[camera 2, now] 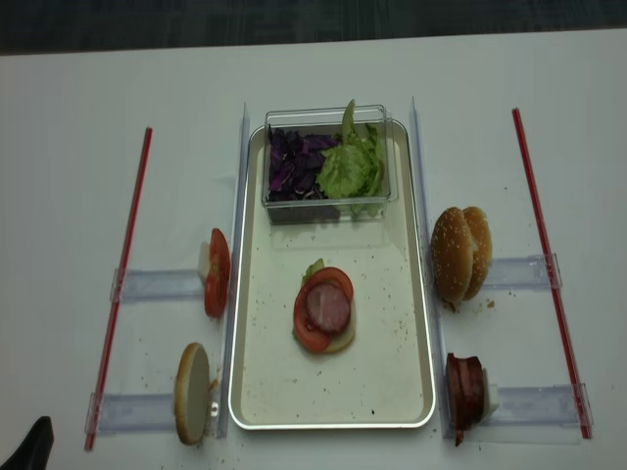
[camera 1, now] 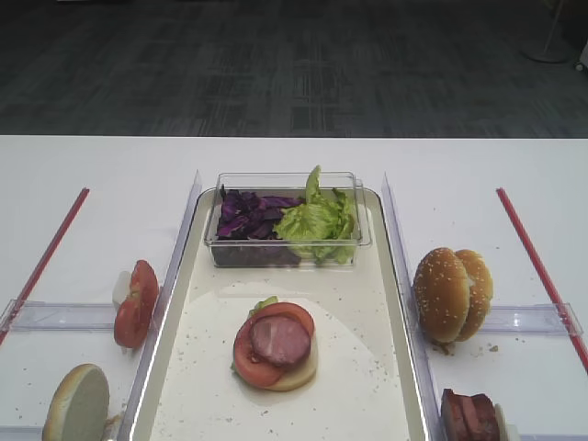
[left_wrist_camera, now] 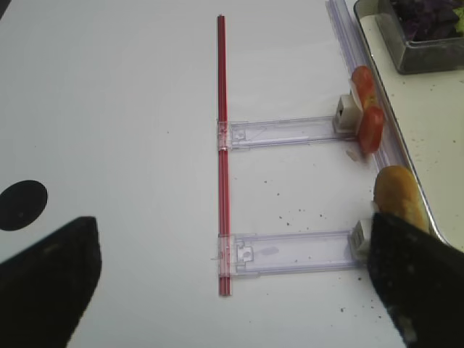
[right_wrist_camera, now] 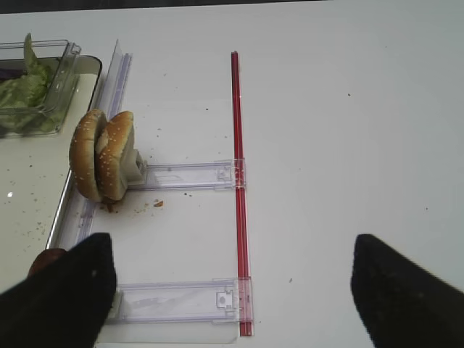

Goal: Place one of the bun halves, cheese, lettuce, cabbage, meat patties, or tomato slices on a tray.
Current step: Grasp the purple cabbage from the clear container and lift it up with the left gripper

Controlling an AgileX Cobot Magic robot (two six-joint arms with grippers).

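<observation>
Both fingers wide, empty; tray (camera 2: 416, 323) w/ patty stack (camera 2: 324, 310), tub (camera 2: 328, 162) w/ cabbage (camera 2: 292, 166), lettuce (camera 2: 351, 168).

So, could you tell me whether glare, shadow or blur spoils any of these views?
Exterior high: even light, a soft sheen on the tray floor. Realsense view: sharp, a bright glint along the tray's near rim. Right wrist: the dark right tool fingers loom blurred at the bottom corners. Left wrist: the same with the left tool.

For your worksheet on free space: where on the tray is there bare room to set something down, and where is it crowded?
The tray floor is bare around the burger stack, widest on the near side. The far end is crowded by the salad tub.
</observation>
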